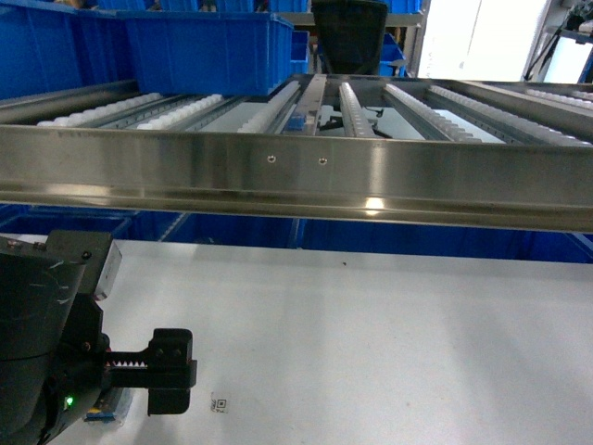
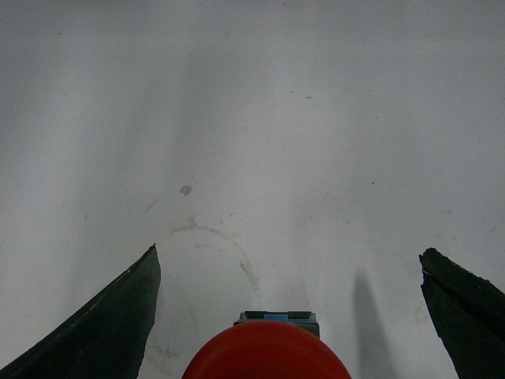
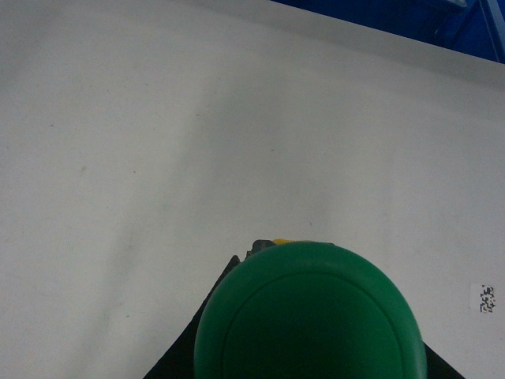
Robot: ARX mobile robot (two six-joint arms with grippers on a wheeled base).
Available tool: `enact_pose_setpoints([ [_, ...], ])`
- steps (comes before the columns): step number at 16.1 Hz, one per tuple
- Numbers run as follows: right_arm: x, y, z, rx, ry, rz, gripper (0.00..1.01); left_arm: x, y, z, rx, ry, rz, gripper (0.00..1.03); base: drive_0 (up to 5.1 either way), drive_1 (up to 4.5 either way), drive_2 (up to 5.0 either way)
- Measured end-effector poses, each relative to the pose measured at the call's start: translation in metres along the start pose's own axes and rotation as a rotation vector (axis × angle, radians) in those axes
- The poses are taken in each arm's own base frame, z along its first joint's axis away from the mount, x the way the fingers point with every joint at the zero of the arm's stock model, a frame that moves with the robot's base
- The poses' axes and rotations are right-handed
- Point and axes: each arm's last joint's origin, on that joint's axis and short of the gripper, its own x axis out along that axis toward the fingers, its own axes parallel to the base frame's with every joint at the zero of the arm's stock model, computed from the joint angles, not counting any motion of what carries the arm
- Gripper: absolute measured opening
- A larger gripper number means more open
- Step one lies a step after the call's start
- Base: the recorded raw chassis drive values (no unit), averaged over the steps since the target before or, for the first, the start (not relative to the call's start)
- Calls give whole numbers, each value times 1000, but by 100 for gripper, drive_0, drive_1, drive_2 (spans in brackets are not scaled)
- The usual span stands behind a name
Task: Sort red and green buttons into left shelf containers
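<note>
In the left wrist view the red button [image 2: 267, 354] lies on the white table at the bottom centre. My left gripper [image 2: 288, 253] is open, its dark fingers [image 2: 110, 324] wide apart on either side and not touching the button. The green button [image 3: 309, 314] fills the bottom of the right wrist view. My right gripper [image 3: 316, 264] is shut on it, with black fingers [image 3: 185, 351] pressed against both sides under the cap. A large blue container [image 1: 199, 51] stands on the roller shelf at the upper left of the head view. The right gripper is outside the head view.
A steel shelf beam [image 1: 296, 176] crosses the head view above the white table [image 1: 371, 343], with roller tracks [image 1: 352, 107] behind it. More blue bins [image 1: 83, 225] sit below the shelf behind the table. A small printed tag [image 1: 220, 405] lies on the table.
</note>
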Motion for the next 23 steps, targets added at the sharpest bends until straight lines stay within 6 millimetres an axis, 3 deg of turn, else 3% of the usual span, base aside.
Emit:
enact_pose_setpoints([
  [5,0,0,0,0,0,0,26,8,-4,-4,-17,28,-22,98,0,0,0],
  [12,0,0,0,0,0,0,26,12,-5,-11,-63,53,-30,31,0,0,0],
  [17,0,0,0,0,0,0,26,-10,-6,-16,-40,58,-43,29,0,0,0],
  [20,0,0,0,0,0,0,26,-37,3,-3,-55,9,-84,29,0,0,0],
  [23,0,0,0,0,0,0,26,-72,26,4,-80,-18,-97,29,0,0,0],
])
